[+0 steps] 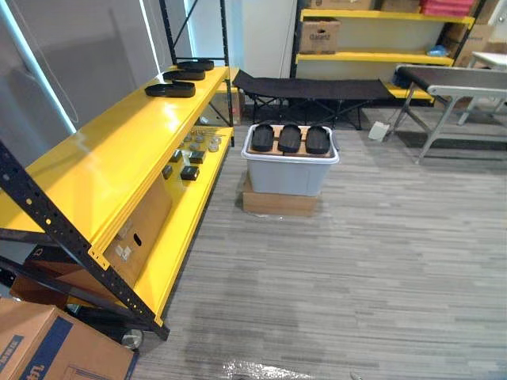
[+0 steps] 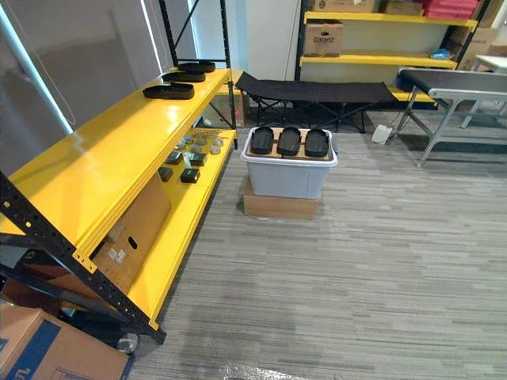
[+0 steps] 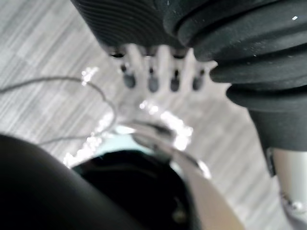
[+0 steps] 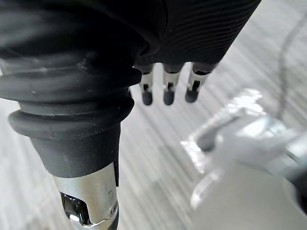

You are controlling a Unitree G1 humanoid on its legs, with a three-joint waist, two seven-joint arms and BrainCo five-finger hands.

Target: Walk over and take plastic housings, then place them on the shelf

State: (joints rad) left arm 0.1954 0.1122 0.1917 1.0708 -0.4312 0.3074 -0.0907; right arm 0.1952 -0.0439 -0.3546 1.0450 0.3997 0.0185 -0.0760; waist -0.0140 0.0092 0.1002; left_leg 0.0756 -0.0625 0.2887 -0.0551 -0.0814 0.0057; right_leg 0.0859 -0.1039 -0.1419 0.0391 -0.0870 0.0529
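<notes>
Grey striped floor (image 1: 380,261) carries a grey bin (image 1: 289,176) topped by three black plastic housings (image 1: 290,138), beside the yellow shelf (image 1: 103,158) where other housings (image 1: 170,89) lie. Left hand (image 3: 152,72) and right hand (image 4: 168,87) hang above the floor, fingers relaxed, holding nothing.

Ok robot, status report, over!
Left hand open, right hand open, both empty. Three plastic housings on grey bin ahead, three more on yellow shelf. Folding cot behind bin, off the path.

black housings (image 1: 290,138); yellow shelf (image 1: 119,150); grey bin (image 1: 289,176); grey striped floor (image 1: 380,261)
</notes>
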